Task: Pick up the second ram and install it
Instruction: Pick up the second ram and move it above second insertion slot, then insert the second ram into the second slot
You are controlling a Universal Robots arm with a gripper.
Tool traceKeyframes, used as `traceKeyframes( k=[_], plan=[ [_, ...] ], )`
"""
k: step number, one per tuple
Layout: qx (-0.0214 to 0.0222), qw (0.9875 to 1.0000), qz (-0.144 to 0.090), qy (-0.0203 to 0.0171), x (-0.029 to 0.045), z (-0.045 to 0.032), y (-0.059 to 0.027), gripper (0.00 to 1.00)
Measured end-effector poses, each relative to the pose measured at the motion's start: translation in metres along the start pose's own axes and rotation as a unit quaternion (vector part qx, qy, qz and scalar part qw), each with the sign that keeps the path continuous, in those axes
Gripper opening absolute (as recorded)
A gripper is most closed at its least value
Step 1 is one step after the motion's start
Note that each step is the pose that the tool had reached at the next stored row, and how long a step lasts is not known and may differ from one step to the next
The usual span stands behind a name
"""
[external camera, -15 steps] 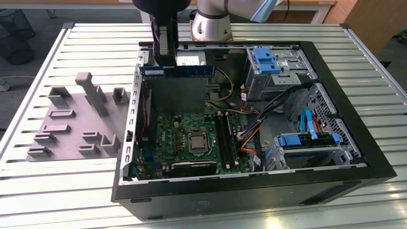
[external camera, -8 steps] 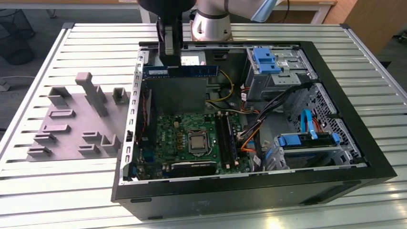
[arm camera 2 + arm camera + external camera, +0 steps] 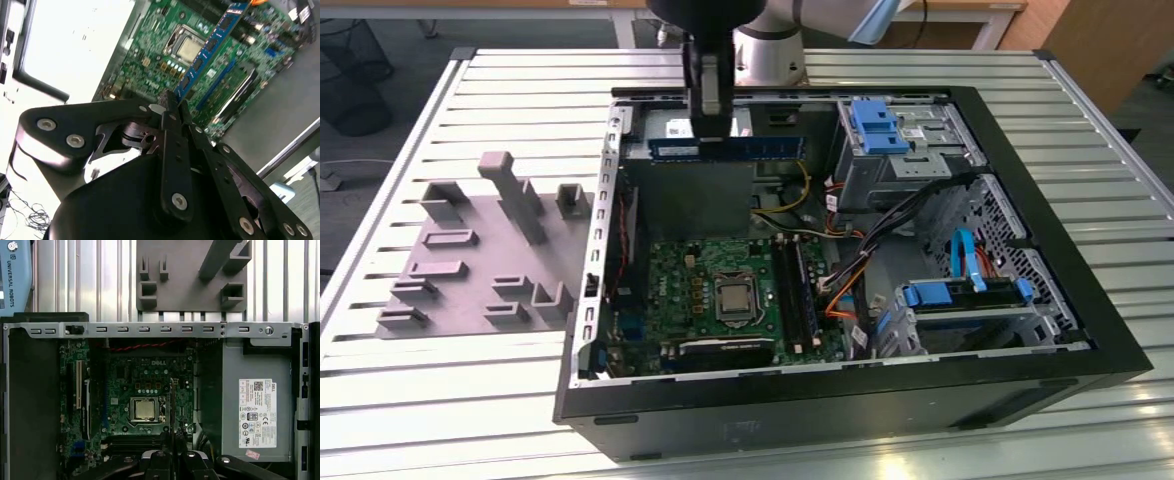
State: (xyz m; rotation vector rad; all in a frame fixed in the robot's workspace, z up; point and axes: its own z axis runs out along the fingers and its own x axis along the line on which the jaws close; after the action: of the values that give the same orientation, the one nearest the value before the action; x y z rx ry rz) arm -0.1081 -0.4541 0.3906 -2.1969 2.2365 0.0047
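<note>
In the exterior view my gripper (image 3: 708, 135) hangs over the far part of the open computer case (image 3: 594, 300), shut on the second ram (image 3: 747, 148). The ram is a slim blue stick with dark chips, held level and lengthwise above the case floor, gripped near its middle. The second wrist view shows the ram (image 3: 210, 45) running out from the shut fingertips (image 3: 169, 107), with the green motherboard (image 3: 150, 60) beneath it. In the first wrist view the ram (image 3: 172, 405) appears edge-on above the motherboard (image 3: 125, 385), close to the processor socket (image 3: 144, 410).
Dark memory slots (image 3: 795, 290) run beside the processor (image 3: 736, 297). Orange and black cables (image 3: 847, 285) cross toward blue drive brackets (image 3: 961, 292) and a drive cage (image 3: 881, 130). The grey power supply (image 3: 255, 410) sits inside the case. A grey parts fixture (image 3: 480, 250) lies on the slatted table.
</note>
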Motion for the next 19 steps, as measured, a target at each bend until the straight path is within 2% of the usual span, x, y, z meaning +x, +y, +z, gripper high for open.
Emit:
traceKeyframes(
  k=[6, 12, 14, 19],
  plan=[
    [0.0000, 1.0000, 0.000, 0.0000, -0.0005, 0.0001, -0.0252, 0.14],
    [0.0000, 1.0000, 0.000, 0.0000, -0.0008, 0.0001, -0.0445, 0.14],
    [0.0000, 1.0000, 0.000, 0.0000, -0.0008, 0.0001, -0.0475, 0.14],
    [0.0000, 1.0000, 0.000, 0.0000, -0.0009, 0.0001, -0.0477, 0.14]
  ],
)
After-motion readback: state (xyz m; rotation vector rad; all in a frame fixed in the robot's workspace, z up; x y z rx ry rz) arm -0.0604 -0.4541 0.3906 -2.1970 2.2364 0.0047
